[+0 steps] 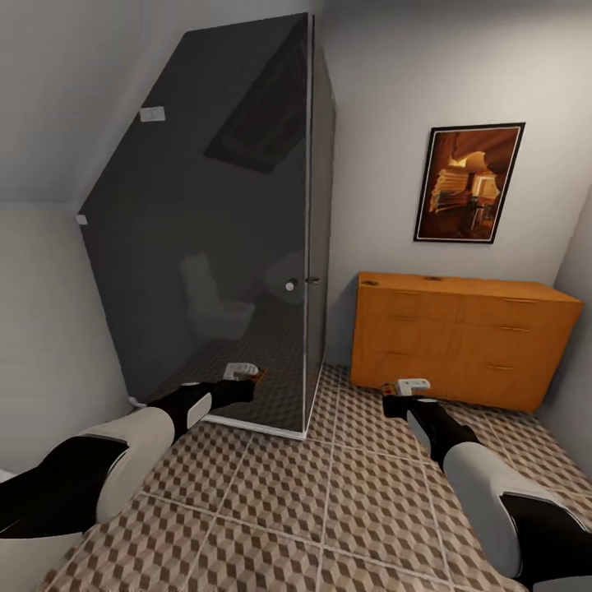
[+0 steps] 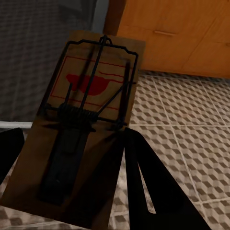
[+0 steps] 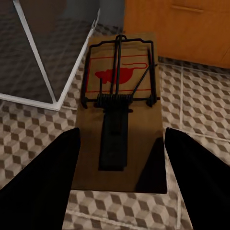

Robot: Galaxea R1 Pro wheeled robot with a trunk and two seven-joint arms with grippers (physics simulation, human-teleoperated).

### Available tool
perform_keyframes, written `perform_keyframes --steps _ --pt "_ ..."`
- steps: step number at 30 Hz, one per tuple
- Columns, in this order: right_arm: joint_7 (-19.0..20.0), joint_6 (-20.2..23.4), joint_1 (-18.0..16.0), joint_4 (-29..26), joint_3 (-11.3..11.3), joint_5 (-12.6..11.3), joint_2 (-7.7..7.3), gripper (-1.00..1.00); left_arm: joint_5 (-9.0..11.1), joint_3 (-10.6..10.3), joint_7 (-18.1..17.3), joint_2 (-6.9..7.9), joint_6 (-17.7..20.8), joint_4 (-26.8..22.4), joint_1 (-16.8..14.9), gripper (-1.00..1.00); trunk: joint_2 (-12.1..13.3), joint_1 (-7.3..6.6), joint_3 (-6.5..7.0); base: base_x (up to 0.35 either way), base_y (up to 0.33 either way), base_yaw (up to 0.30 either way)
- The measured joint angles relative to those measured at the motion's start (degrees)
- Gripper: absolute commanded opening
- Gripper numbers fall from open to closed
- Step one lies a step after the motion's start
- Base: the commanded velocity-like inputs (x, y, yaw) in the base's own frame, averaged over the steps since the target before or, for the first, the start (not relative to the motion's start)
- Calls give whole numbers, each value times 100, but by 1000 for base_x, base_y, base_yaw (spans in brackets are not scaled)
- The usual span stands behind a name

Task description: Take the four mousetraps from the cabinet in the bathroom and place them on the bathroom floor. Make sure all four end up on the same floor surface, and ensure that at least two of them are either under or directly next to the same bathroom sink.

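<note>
Left gripper, head view: we see the left gripper (image 1: 247,376) held out low toward the dark glass shower enclosure (image 1: 247,230), with a sliver of brown board at its tip; we read it as closed on a mousetrap.
Right gripper, head view: the right gripper (image 1: 404,388) hangs above the bathroom floor (image 1: 312,510), pointing at the cabinet (image 1: 460,337); its load is too small to make out here.
Carrier, head view: both grippers sit over tiled floor between the enclosure's front corner and the cabinet's front edge; the sink shows faintly in the dark glass.
Left wrist view: the left mousetrap (image 2: 81,129) lies with its long axis along the fingers (image 2: 153,191), wire bar and red print at the far end, toward the cabinet front. A dark finger lies against the board's edge, so we judge it gripped.
Right wrist view: the right mousetrap (image 3: 120,115) sits between the two dark fingers (image 3: 201,177), long axis along them, far end toward the cabinet; the fingers stand close on either side, holding it.
Deciding relation: each trap is already in its own gripper and the floor lies straight below, so we judge the coming move depends on where the sink lies, which these frames do not settle.
Nearer arm: cannot tell.
</note>
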Motion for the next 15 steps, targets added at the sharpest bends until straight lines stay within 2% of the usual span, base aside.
perform_keyframes --steps 6,15 --pt "0 1 0 9 0 1 76 -100 1 -2 0 1 0 0 0 -100 0 0 17 0 0 264" --pt "0 1 1 9 0 4 102 -100 1 -3 1 1 -2 0 0 -100 0 0 42 0 0 248"
